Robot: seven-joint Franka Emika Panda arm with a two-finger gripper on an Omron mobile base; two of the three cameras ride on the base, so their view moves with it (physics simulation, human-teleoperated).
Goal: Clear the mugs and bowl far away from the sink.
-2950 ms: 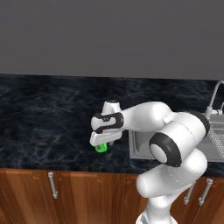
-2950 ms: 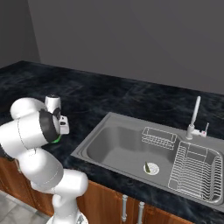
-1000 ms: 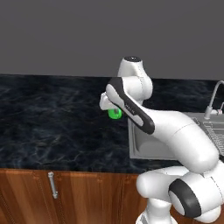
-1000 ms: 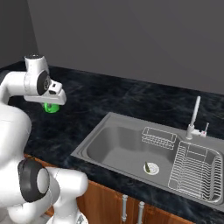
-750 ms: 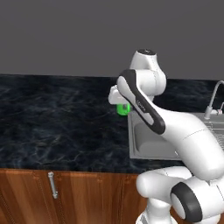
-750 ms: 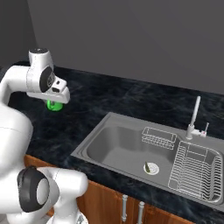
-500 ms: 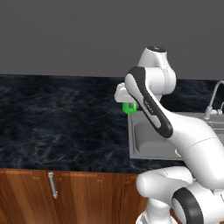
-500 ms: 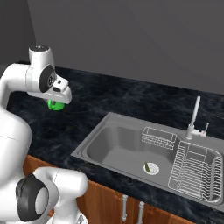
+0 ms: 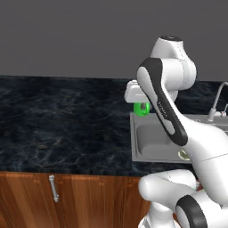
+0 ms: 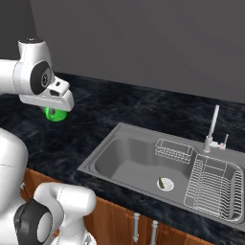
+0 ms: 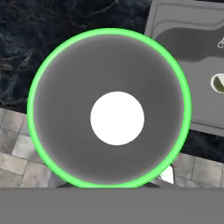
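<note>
A bright green mug (image 9: 142,109) hangs in the air with my gripper (image 9: 139,102) shut on it, just over the counter at the left rim of the sink (image 9: 151,139). From the right base view the mug (image 10: 56,114) shows under the white hand, my gripper (image 10: 56,108) well left of the steel sink (image 10: 101,154). Looking down the hand, the mug (image 11: 109,70) appears as a green ring with a grey inside, the sink (image 11: 179,26) at upper right. My fingertips are hidden by the mug. The bowl is out of view.
A dark marble counter (image 9: 58,124) stretches left of the sink, above wooden cabinet fronts (image 9: 89,196). Inside the sink are a wire basket (image 10: 174,149), a dish rack (image 10: 210,187) and a drain (image 10: 164,183). A chrome faucet (image 10: 213,125) stands behind it.
In the left base view the arm has swung right with the mug, from over the counter to the sink's left rim. The grip has stayed shut.
</note>
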